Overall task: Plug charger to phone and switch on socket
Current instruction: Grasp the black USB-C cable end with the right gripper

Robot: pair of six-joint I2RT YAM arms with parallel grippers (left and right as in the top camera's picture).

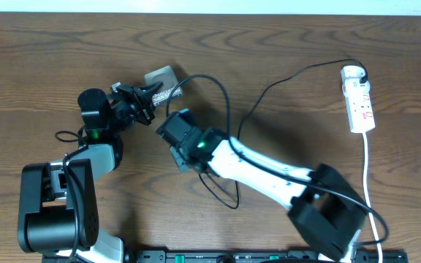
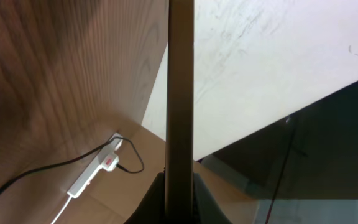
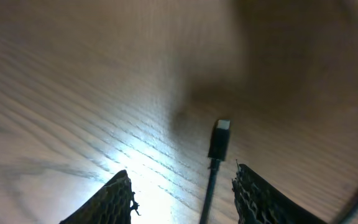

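My left gripper [image 1: 150, 98] is shut on the phone [image 1: 161, 76] and holds it up off the table with its broad face turned up. In the left wrist view the phone [image 2: 180, 93] is a thin brown upright bar between the jaws [image 2: 180, 190]. My right gripper [image 1: 171, 126] is open, just right of the phone and low over the table. In the right wrist view the charger's black plug tip [image 3: 221, 138] lies on the wood between the spread fingers [image 3: 182, 186], nearer the right one and touching neither. The charger cable [image 1: 269, 89] runs to the white adapter [image 1: 352, 73] in the socket [image 1: 360, 102].
The socket lies at the far right of the wooden table [image 1: 50, 58], its white cord [image 1: 368, 168] running toward the front edge. It also shows in the left wrist view [image 2: 95, 174]. A loop of cable [image 1: 214, 88] arcs behind the right gripper.
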